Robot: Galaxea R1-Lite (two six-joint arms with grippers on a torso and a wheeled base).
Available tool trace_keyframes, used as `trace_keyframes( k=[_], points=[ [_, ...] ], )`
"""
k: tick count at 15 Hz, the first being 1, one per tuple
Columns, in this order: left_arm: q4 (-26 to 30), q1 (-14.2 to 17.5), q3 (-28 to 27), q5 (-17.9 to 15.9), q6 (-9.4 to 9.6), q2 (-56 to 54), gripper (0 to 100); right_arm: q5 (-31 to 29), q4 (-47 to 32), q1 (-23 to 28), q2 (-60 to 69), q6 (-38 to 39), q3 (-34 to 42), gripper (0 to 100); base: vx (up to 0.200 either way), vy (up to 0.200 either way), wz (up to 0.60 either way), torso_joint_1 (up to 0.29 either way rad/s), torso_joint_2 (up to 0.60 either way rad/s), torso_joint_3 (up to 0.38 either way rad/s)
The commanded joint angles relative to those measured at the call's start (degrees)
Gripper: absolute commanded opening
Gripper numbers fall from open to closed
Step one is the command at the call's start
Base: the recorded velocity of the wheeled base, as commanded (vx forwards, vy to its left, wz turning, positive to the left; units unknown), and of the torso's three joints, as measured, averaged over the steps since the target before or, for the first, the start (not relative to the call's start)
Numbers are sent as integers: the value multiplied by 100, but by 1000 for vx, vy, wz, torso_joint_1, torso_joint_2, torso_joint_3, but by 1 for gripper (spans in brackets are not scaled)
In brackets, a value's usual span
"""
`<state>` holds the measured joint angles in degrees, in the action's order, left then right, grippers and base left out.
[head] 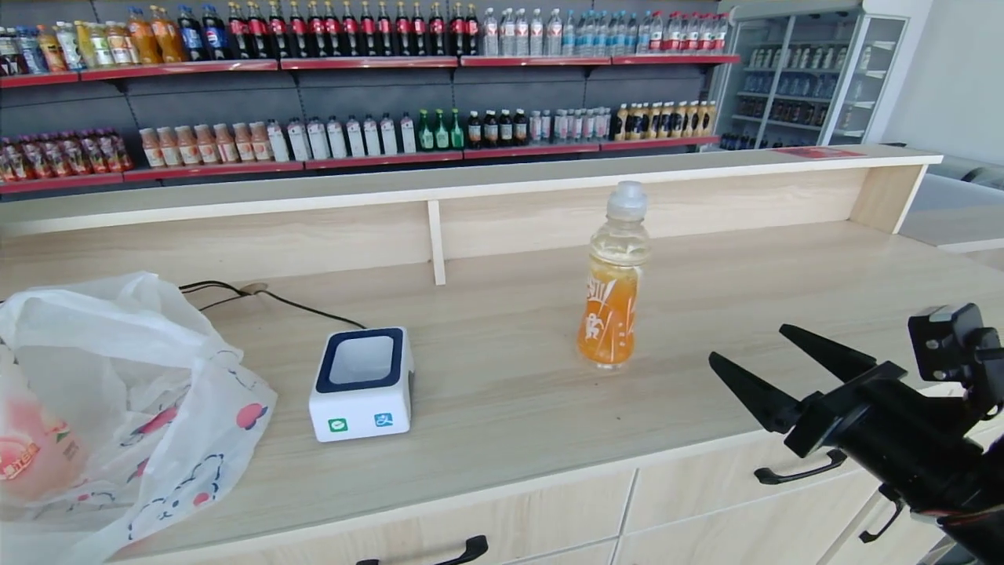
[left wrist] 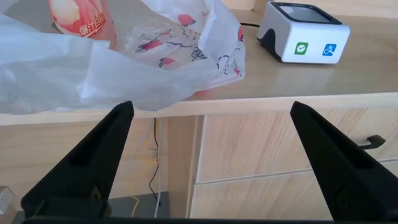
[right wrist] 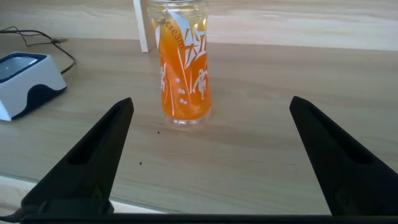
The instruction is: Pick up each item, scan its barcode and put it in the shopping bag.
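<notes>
One left to bag, by the look of things. Watching the bottle (head: 613,290) standing upright on the table (head: 510,408), out at about 2 o'clock from the scanner (head: 362,383) and well apart from it. Seeing orange drink filling most of it, so expecting some weight and a bit of slosh. Judging the plastic wall stiff enough for a firm squeeze, but smooth and likely slippery over the label.

Holding the right gripper (head: 745,343) at roughly 4 o'clock from the bottle, spread wide, carrying nothing, pointing towards it. Favouring a hold around the labelled middle, where the body is broadest, and leaving the barcode side uncovered for scanning. Avoiding the cap as too high and tippy.

Hanging the left gripper (left wrist: 211,106) off the table's front edge, likewise spread wide and carrying nothing, just below the shopping bag (head: 118,377). Noting the shopping bag slumping at 9 o'clock from the scanner, thin and floppy, already cradling a pink drink (head: 31,463). Expecting the soft mouth to need a careful drop-in.
</notes>
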<state>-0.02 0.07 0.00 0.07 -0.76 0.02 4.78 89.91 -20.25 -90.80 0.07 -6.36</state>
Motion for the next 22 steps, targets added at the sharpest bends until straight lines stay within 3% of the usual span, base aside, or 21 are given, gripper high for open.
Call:
trace_keyframes(
  k=[1, 6, 12, 16, 22],
  points=[
    [2, -7, 0, 1, -4, -2, 100, 6, 9, -14, -17, -25, -14, 100, 0, -200, 0, 2, 7, 7],
    [2, -7, 0, 1, -4, -2, 100, 6, 9, -23, -8, -60, 30, 100, 0, -40, 480, 0, 2, 2],
    [2, -7, 0, 1, -4, -2, 100, 6, 9, 3, -263, -69, -40, 100, 0, 0, 0, 0, 0, 0],
    [2, -7, 0, 1, -12, -2, 100, 6, 9, 249, -791, -122, -550, 100, 0, 0, 0, 0, 0, 0],
    [-6, -7, 0, 1, -12, -2, 100, 6, 9, 223, -1072, -376, -867, 100, 0, 0, 0, 0, 0, 0]
  ],
)
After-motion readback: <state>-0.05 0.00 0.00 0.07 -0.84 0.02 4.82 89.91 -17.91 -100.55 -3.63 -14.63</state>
